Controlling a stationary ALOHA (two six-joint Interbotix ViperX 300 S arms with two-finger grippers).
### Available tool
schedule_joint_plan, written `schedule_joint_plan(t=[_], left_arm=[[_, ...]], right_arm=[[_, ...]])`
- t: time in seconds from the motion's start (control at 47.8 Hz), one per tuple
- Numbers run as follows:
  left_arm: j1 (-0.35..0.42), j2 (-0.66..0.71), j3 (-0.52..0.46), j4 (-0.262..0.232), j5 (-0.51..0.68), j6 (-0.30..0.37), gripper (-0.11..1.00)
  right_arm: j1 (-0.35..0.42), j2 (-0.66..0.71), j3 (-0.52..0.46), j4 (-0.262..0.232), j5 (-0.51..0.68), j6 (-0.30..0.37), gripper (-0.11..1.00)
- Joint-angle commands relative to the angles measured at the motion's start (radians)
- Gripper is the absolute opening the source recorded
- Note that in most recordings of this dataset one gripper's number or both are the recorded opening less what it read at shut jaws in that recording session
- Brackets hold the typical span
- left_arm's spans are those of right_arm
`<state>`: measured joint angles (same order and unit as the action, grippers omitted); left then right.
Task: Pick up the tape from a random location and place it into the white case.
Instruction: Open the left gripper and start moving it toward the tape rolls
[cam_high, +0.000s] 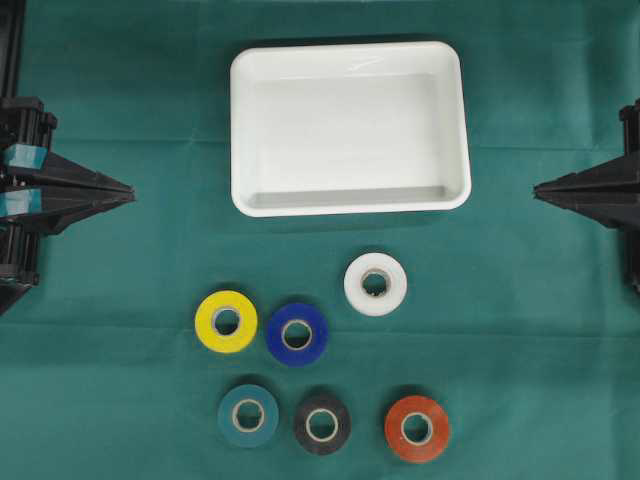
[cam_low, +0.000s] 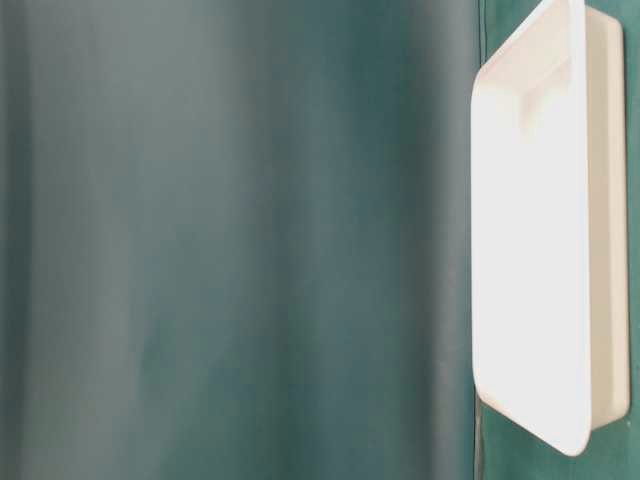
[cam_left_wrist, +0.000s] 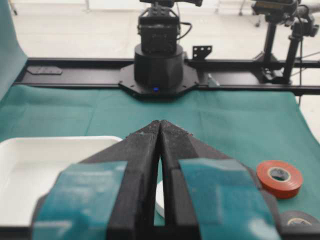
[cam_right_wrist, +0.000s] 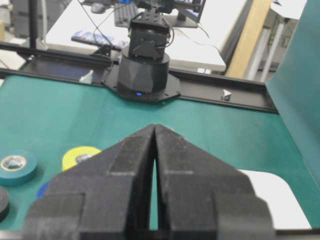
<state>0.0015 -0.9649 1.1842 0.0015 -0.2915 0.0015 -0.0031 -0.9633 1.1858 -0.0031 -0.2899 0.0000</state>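
Overhead: white case (cam_high: 448, 130) lies between both closed end effectors.

No readable text, label, brand or number anywhere; possibly faint print on the tape cores, too small and blurred to make out.

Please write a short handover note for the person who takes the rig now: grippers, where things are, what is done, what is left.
Left gripper: shut, holding nothing, at the left edge.
Right gripper: shut, holding nothing, at the right edge.
White case: on the green cloth, nothing in it.
Six tape rolls lie flat in front of the case; the white tape is nearest to it.
Done: nothing yet.
Left: pick a tape and place it in the case.
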Motion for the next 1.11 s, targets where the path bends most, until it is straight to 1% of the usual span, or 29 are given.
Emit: schedule_joint_plan(t=[0.0, 0.167, 0.46, 0.502, 0.544, 0.606, 0.648, 0.669, 0.774, 0.816, 0.857, 0.878, 0.92, 0.983, 1.025, 1.087], left_arm=[[-0.005, 0.020, -0.041, -0.002, 0.023, 0.008, 0.01], [-0.005, 0.029, -0.058, -0.002, 0.057, 0.009, 0.01], [-0.003, 0.031, -0.066, -0.002, 0.069, 0.011, 0.02], [-0.003, 0.031, -0.066, -0.002, 0.074, 0.011, 0.04], [-0.005, 0.032, -0.066, -0.002, 0.078, 0.008, 0.10], [-0.005, 0.035, -0.066, -0.002, 0.084, 0.006, 0.23], [-0.005, 0.041, -0.066, -0.002, 0.086, 0.006, 0.34], [-0.006, 0.043, -0.066, -0.002, 0.089, 0.006, 0.42], [-0.006, 0.064, -0.066, -0.002, 0.089, 0.008, 0.73], [-0.006, 0.069, -0.067, -0.002, 0.091, 0.008, 0.84], [-0.006, 0.074, -0.067, -0.002, 0.092, 0.008, 0.93], [-0.006, 0.075, -0.067, -0.002, 0.092, 0.008, 0.95], [-0.006, 0.077, -0.067, -0.002, 0.092, 0.008, 0.97], [-0.006, 0.075, -0.069, -0.002, 0.092, 0.006, 0.97], [-0.008, 0.074, -0.069, -0.002, 0.095, 0.005, 0.97], [-0.006, 0.069, -0.069, -0.002, 0.104, 0.003, 0.97]], right_arm=[[-0.003, 0.015, -0.020, 0.005, -0.002, 0.006, 0.00], [-0.009, 0.049, -0.044, 0.006, 0.089, 0.006, 0.00], [-0.009, 0.044, -0.060, 0.005, 0.112, 0.008, 0.00], [-0.009, 0.044, -0.061, 0.005, 0.112, 0.008, 0.00], [-0.009, 0.044, -0.060, 0.005, 0.112, 0.009, 0.00], [-0.009, 0.043, -0.060, 0.006, 0.112, 0.012, 0.01], [-0.009, 0.044, -0.061, 0.006, 0.112, 0.020, 0.06], [-0.009, 0.044, -0.061, 0.008, 0.112, 0.025, 0.10], [-0.014, 0.044, -0.060, 0.009, 0.112, 0.055, 0.40], [-0.015, 0.046, -0.060, 0.009, 0.112, 0.057, 0.52], [-0.017, 0.048, -0.060, 0.008, 0.112, 0.057, 0.64], [-0.017, 0.048, -0.060, 0.008, 0.112, 0.057, 0.70], [-0.018, 0.048, -0.061, 0.008, 0.112, 0.057, 0.80], [-0.021, 0.048, -0.061, 0.008, 0.114, 0.057, 0.90], [-0.023, 0.048, -0.063, 0.008, 0.112, 0.057, 0.92], [-0.028, 0.048, -0.063, 0.008, 0.114, 0.057, 0.91]])
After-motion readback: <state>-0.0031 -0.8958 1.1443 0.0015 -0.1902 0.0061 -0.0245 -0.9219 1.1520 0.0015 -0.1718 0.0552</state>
